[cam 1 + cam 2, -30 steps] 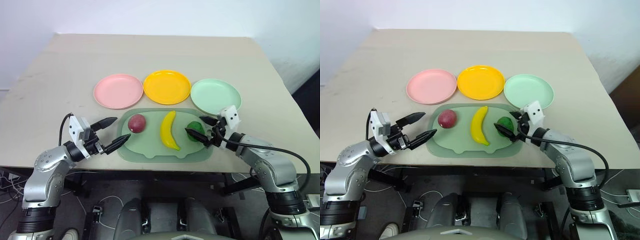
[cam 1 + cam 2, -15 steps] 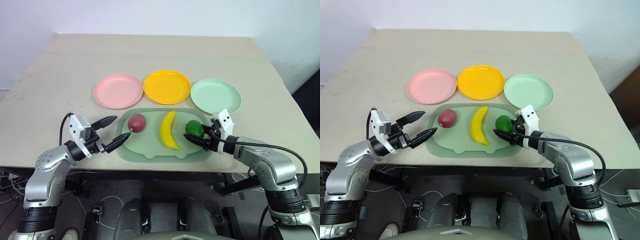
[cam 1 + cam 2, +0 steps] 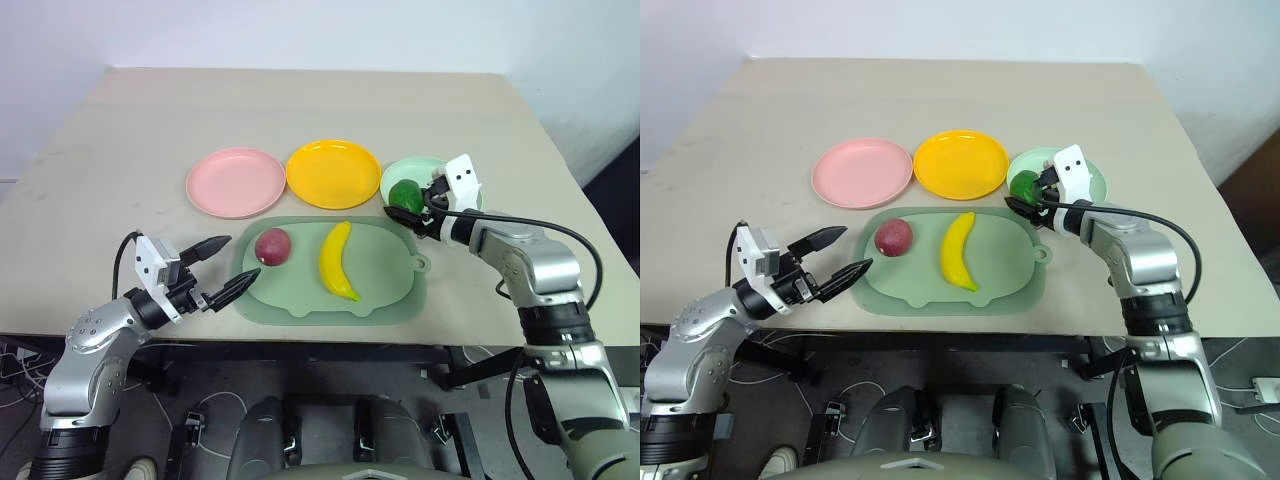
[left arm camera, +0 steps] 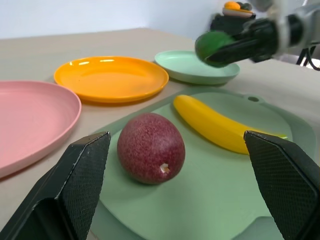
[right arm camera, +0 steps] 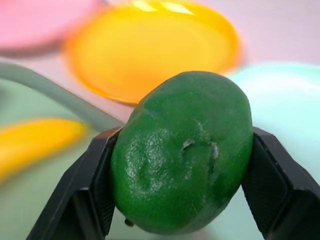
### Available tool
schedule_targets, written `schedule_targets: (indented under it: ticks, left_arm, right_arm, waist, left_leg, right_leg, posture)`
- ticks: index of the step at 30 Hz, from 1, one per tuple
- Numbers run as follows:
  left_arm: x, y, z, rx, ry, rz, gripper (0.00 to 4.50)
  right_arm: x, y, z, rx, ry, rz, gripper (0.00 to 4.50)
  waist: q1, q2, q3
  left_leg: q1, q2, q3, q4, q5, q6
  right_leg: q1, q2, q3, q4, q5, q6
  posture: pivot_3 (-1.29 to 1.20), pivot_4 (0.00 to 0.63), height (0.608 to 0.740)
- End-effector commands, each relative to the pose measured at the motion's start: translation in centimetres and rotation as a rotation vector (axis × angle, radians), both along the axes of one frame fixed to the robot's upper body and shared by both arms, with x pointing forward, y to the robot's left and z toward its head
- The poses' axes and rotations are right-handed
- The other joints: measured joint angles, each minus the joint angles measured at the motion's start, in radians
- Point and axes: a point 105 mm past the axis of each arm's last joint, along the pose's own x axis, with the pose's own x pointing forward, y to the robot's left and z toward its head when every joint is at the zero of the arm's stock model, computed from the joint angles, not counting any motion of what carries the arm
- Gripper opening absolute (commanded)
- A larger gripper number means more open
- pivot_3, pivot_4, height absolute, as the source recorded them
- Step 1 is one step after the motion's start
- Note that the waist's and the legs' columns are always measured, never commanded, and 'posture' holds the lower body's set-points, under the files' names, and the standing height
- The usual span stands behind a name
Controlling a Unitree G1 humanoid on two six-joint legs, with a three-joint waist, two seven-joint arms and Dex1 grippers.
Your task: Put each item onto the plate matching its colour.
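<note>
A: Start at the left edge. What's there?

B: Left gripper (image 3: 222,267) hangs over the table near its front edge, just beside the tray (image 3: 380,300). Fingers spread wide, nothing between them, tips aimed toward the tray's left end.

A: Plates?

B: Three round shallow plates in a row behind the tray. Pink plate (image 3: 236,182) leftmost, bare. Yellow plate (image 3: 333,173) in the middle, glossy, bare. Mint green plate (image 3: 445,172) on the right, partly covered by the right gripper.

A: And on the tray?

B: The pale green rounded-rectangle tray holds two items. Plum (image 3: 273,246) at its left end: dark red, roundish, finely speckled skin with a small pale nick, seen close in the left wrist view. It lies in front of the gap between the pink and yellow plates. Banana (image 3: 337,261) near the tray's middle: smooth yellow, gently curved, one tip pointing toward the yellow plate. The two are apart, not touching. The tray's right end is bare.

A: The green one?

B: Green fruit (image 3: 405,194) is clamped in the right gripper (image 3: 407,198), a black finger pressed on each side. Dark green, round to slightly oval, dimpled skin with a small scuff. It is held over the near left rim of the mint green plate; whether it touches the plate I cannot tell.
</note>
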Motion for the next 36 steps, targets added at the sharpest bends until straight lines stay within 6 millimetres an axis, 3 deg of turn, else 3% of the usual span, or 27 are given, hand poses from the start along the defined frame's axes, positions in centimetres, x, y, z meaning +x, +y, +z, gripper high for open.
schedule_targets:
  ticks: [1,5,9,10,16,23,29,36]
  left_arm:
    - [-0.6,0.3,1.3,0.006,-0.055,0.015,4.50]
    - [-0.9,0.6,1.2,0.005,-0.053,0.031,4.50]
    - [-1.1,0.6,1.1,0.004,-0.054,0.038,4.50]
    - [-1.1,0.6,1.1,0.004,-0.053,0.039,4.50]
    - [-1.1,0.7,1.1,0.002,-0.050,0.042,4.50]
    - [-0.5,0.4,0.9,-0.002,-0.047,0.015,4.50]
    - [0.1,0.1,0.9,-0.006,-0.050,-0.007,4.50]
    - [0.4,-0.7,0.9,-0.008,-0.046,-0.033,4.50]
  right_arm:
    - [2.2,-1.0,0.9,-0.060,-0.042,-0.073,3.04]
    - [3.6,-1.9,0.3,-0.100,-0.015,-0.144,3.04]
    - [3.8,-2.1,1.1,-0.072,-0.036,-0.143,4.36]
    - [3.7,-2.1,1.4,-0.061,-0.045,-0.138,4.45]
    - [1.8,-2.2,3.9,-0.004,-0.118,-0.105,4.45]
    - [-2.5,3.0,4.0,0.071,-0.061,0.017,4.45]
    - [-7.0,7.8,2.1,0.172,0.118,0.140,4.45]
    - [-9.8,10.7,-0.8,0.225,0.308,0.163,4.45]
  waist:
    - [-0.002,0.000,0.000]
    - [-0.008,0.000,0.000]
    - [-0.008,0.001,0.000]
    - [-0.008,0.001,0.000]
    - [-0.008,0.001,0.001]
    - [-0.014,0.001,0.001]
    - [-0.017,0.001,0.000]
    - [-0.017,0.000,0.000]
  left_leg:
    - [0.000,0.000,0.001,0.000,0.000,0.000]
    - [0.000,0.000,0.003,0.000,0.000,0.000]
    - [0.000,0.001,0.004,0.000,0.000,-0.001]
    - [0.000,0.001,0.004,0.000,0.000,-0.001]
    - [0.000,0.001,0.005,-0.001,0.000,-0.001]
    - [0.000,0.003,0.004,-0.001,0.000,-0.001]
    - [0.000,0.002,0.003,-0.002,0.000,-0.001]
    - [-0.001,0.002,0.003,-0.002,0.000,-0.001]
  right_leg:
    - [0.000,0.000,0.000,0.000,0.000,0.000]
    - [-0.002,0.001,0.002,0.002,0.000,0.000]
    - [-0.002,0.001,0.002,0.002,0.000,0.000]
    - [-0.002,0.001,0.002,0.002,0.000,0.000]
    - [-0.003,0.001,0.003,0.002,0.000,0.000]
    - [-0.004,0.000,0.004,0.002,0.000,0.000]
    - [-0.004,0.000,0.003,0.002,0.000,0.000]
    - [-0.004,0.000,0.003,0.002,0.000,0.000]
  posture:
    - [0.00,0.150,0.695]
    - [0.00,0.150,0.695]
    - [0.00,0.150,0.695]
    - [0.00,0.150,0.695]
    - [0.00,0.150,0.695]
    - [0.00,0.150,0.695]
    - [0.00,0.150,0.695]
    - [0.00,0.150,0.695]
